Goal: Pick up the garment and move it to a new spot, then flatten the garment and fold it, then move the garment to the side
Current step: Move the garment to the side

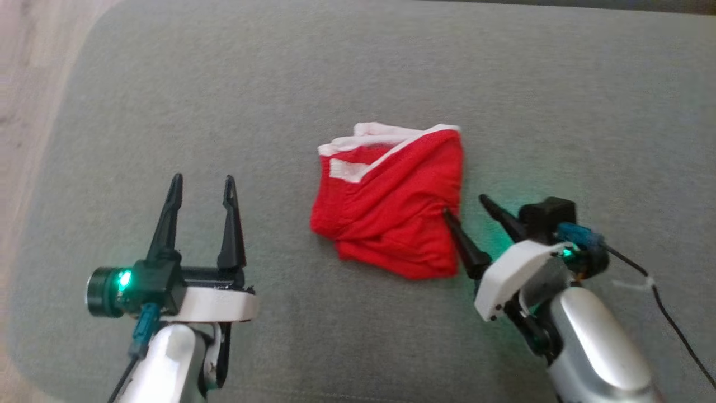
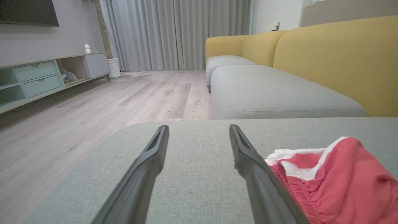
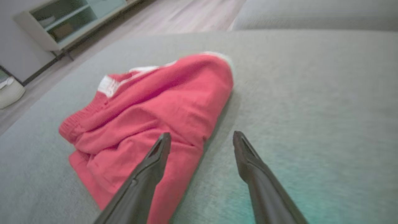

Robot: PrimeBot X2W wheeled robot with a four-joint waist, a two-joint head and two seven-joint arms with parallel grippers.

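Observation:
The garment (image 1: 391, 201) is a red piece with white trim, lying folded in a compact bundle on the grey cushion. My right gripper (image 1: 465, 205) is open at the garment's lower right edge; one finger lies over the red cloth, the other over bare cushion. The right wrist view shows the garment (image 3: 149, 105) under the left finger, with my right gripper (image 3: 202, 140) holding nothing. My left gripper (image 1: 202, 184) stands open well to the left of the garment, empty. From the left wrist, the garment (image 2: 342, 180) sits to the right of my left gripper (image 2: 199, 130).
The grey cushion (image 1: 168, 84) is wide, with its rounded edge and wood floor (image 1: 28, 84) at the left. A black cable (image 1: 660, 302) trails from the right wrist. A yellow sofa back (image 2: 335, 59), a second grey seat (image 2: 273, 93) and a low cabinet (image 2: 40, 77) stand beyond.

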